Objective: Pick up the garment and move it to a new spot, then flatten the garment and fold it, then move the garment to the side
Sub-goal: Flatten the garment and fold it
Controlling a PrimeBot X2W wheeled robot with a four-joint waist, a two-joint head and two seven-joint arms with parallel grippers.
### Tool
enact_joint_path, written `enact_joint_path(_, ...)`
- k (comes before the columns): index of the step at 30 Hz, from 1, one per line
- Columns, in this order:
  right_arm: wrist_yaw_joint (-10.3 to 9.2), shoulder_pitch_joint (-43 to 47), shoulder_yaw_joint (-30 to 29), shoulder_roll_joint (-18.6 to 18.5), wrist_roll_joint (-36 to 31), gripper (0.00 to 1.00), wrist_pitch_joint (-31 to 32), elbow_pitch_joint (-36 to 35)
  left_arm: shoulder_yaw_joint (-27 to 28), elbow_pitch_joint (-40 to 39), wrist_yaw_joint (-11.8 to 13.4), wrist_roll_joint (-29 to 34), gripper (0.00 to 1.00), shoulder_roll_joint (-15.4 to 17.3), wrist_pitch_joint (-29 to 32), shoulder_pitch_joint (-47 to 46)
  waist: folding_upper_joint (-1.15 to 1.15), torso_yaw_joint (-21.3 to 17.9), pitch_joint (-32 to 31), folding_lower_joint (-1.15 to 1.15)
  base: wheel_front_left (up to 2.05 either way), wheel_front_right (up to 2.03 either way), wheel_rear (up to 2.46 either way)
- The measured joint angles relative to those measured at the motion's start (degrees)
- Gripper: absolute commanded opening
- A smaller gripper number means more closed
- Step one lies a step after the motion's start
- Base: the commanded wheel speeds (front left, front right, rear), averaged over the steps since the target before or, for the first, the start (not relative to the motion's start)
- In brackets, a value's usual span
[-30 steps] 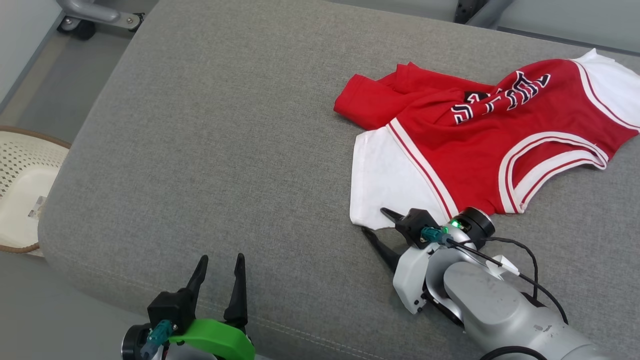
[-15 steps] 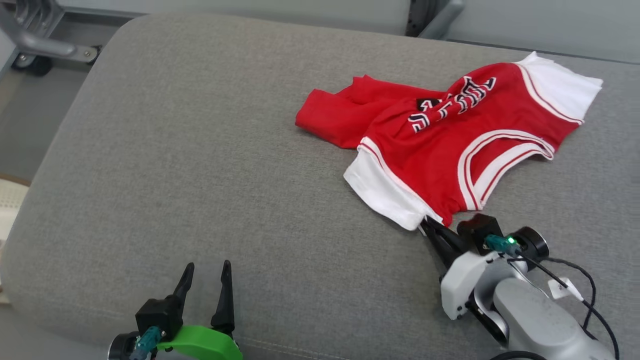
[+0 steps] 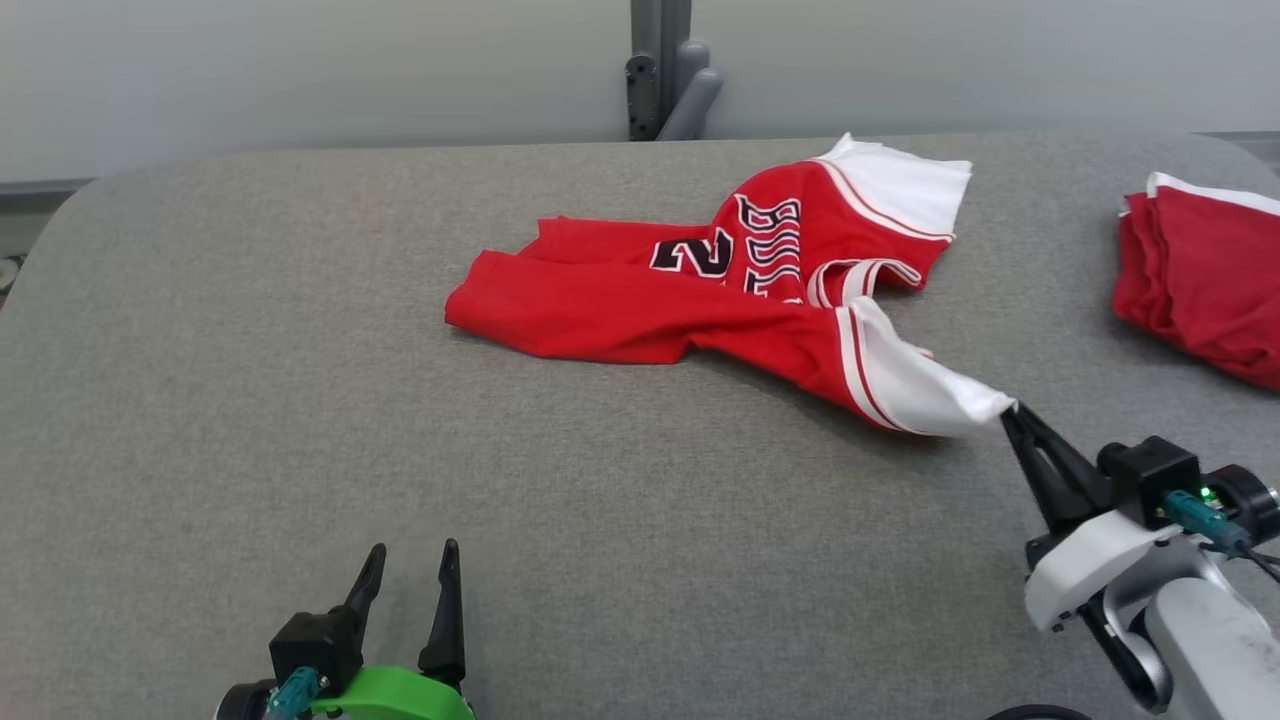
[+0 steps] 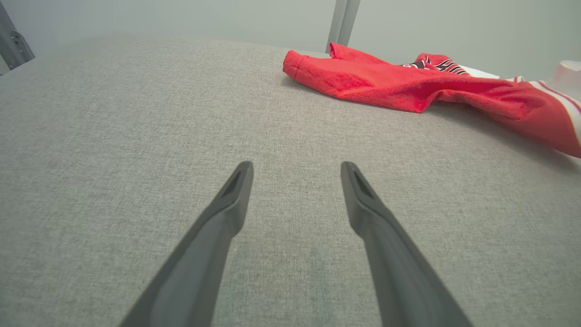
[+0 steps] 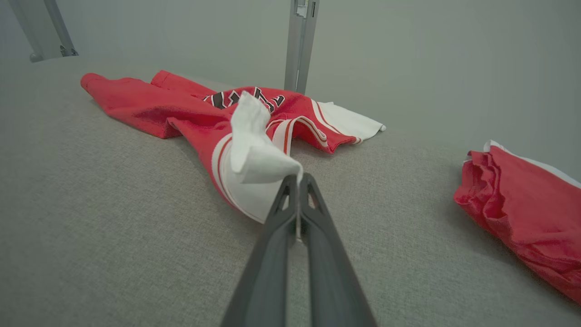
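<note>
The garment [image 3: 640, 310] is a red jersey with white sleeves and dark lettering, lying crumpled on the grey cushion. My right gripper [image 3: 1012, 412] is shut on the tip of its near white sleeve [image 3: 925, 385], which is lifted off the surface and pulled taut. In the right wrist view that white sleeve [image 5: 254, 154] bunches up at my closed fingertips, with the rest of the garment [image 5: 150, 104] trailing behind. My left gripper [image 3: 412, 560] stands open at the lower left, nothing between its fingers [image 4: 231, 200]. Its wrist view has the garment [image 4: 386, 81] far ahead to the right.
A second red and white garment [image 3: 1200, 290] lies folded at the cushion's right edge and appears as a folded pile [image 5: 522, 204] in the right wrist view. A grey post [image 3: 660, 70] stands behind the cushion [image 3: 300, 400]. Bare fabric stretches across the left and front.
My right gripper closed on the white sleeve corner and pulled it rightward, lifting it and stretching the jersey. The head camera turned right, bringing the folded pile into view. The left gripper stayed open.
</note>
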Motion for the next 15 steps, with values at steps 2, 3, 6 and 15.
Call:
enact_joint_path(2, 0.00, 0.60, -1.98, -1.34, -1.44, 0.00, 0.00, -2.68, -0.13, 0.07, 0.00, -0.09, 1.00, -0.01, 0.01, 0.00, 0.00, -1.38, -0.48, 0.00, 0.00, 0.00, 0.00)
enact_joint_path(3, 0.00, 0.75, -2.97, -1.83, -2.23, 0.00, 0.00, -3.71, -0.24, 0.09, 0.00, -0.16, 1.00, -0.02, 0.01, -0.01, 0.00, -1.99, -0.66, 0.00, 0.00, 0.00, 0.00)
enact_joint_path(6, 0.00, 1.10, -2.53, -2.35, -4.58, 0.00, 0.00, -6.15, -0.58, 0.40, -0.02, -0.32, 1.00, -0.02, 0.01, -0.12, 0.00, -3.94, -1.09, 0.00, 0.00, 0.00, 0.00)
enact_joint_path(15, 0.00, 4.03, -1.68, -1.29, -3.14, 1.00, 0.32, 6.50, -0.79, 1.29, -0.29, 0.18, 1.00, -0.02, 0.01, -0.90, 0.00, -3.04, -0.05, 0.00, 0.00, 0.00, 0.00)
